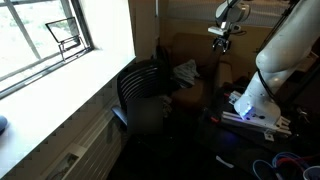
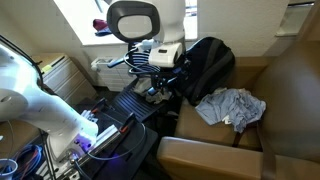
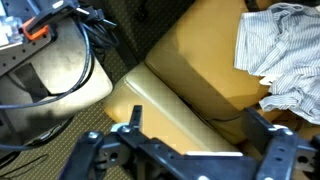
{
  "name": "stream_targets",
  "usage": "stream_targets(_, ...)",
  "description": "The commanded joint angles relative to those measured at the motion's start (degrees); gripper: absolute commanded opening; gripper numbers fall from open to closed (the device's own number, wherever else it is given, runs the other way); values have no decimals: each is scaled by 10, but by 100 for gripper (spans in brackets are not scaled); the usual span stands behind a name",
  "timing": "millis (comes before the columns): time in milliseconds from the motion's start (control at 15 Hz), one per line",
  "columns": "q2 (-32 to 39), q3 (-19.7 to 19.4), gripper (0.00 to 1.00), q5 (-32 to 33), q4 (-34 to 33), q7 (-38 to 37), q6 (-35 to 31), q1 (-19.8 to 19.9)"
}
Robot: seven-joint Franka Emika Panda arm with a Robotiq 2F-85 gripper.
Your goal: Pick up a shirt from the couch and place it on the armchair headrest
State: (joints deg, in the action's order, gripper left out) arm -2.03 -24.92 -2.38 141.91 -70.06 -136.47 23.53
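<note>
Currently the claw (image 3: 197, 150) is standing released: in the wrist view its two fingers (image 3: 131, 128) are spreading wide apart along the bottom edge, and nothing is lying between them. It is hovering above the couch (image 3: 195, 60), over the padded arm (image 3: 165, 108) and the near part of the seat, and is not gripping either. In both exterior views the claw (image 1: 222, 40) (image 2: 160, 84) is hanging point-down from the white robot arm (image 1: 270, 70), above the level of the couch seat.

The shirt (image 3: 282, 52) is lying crumpled on the couch seat, well apart from the claw, and is filling the upper right corner of the wrist view; its fabric is showing fine stripes and paler folds. In an exterior view the shirt (image 2: 232, 107) is resting on the seat just beside the black chair (image 2: 207, 65), between that chair and the couch back; whether cloth and chair are touching cannot be told. In an exterior view the shirt (image 1: 186, 72) is showing beyond the chair, against the tan upholstery.

The headrest (image 1: 140, 68), the curved top of the ribbed chair back, is standing near the window (image 1: 50, 40); the shirt is not yet resting on it.

Dark cables (image 3: 90, 40) are looping over the floor beside the couch arm in the wrist view.
</note>
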Motion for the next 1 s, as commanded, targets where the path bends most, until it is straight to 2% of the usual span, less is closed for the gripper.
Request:
stream_targets(0,118,31,100,-91,-39,-81,-138,-24)
stream_targets(267,254,65,100,-202,-114,-159,-288,-53)
stream_targets(400,331,49,100,-210,-175,-223,-315,-72)
stream_targets(533,409,22,100,-197,-251,-291,-247,-81)
stream_targets(733,481,87,100,-210,-355,-251,-113,3)
stream_targets(800,498,96,100,-210,-392,-240,-64,18)
stream_targets(867,467,112,100,-220,-371,-205,-47,37)
stream_targets(933,479,77,100,-204,-346,-251,-98,-11)
